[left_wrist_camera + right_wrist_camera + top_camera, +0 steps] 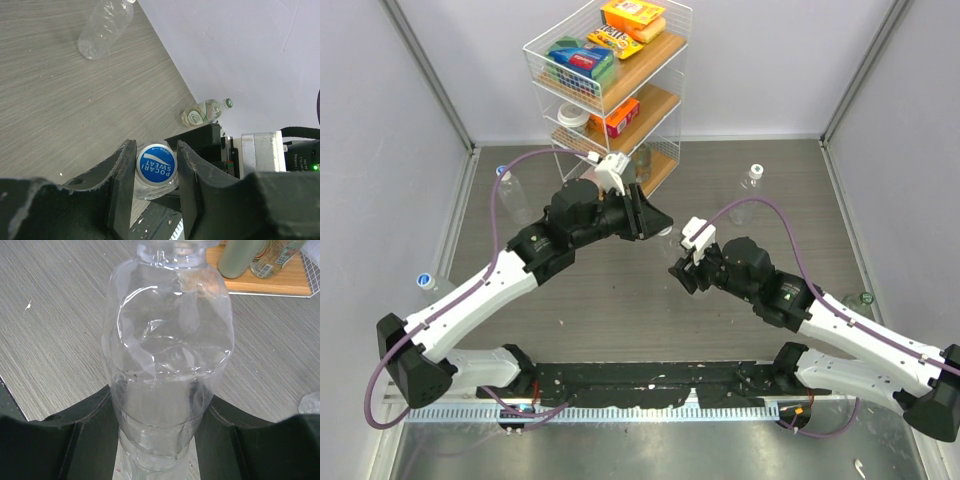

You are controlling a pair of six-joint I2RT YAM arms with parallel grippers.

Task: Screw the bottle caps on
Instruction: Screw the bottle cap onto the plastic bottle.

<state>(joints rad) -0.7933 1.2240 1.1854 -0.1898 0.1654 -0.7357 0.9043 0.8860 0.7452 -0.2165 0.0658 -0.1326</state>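
Note:
My right gripper (159,395) is shut on the lower body of a clear bottle (170,340), one finger on each side. The bottle's neck points up towards that camera. A bottle cap (156,164) with a blue "POCARI SWEAT" top and white rim sits on this bottle's neck. My left gripper (156,146) is closed round the cap, its fingers (122,170) pressing it from both sides. In the top view the left gripper (648,215) and right gripper (682,268) meet over the middle of the table, the bottle mostly hidden between them.
A wire rack (610,80) with boxes and wooden shelves stands at the back. Loose clear bottles lie at the back right (748,192), back left (515,198), left edge (435,287) and right edge (860,298). Grey walls enclose the table.

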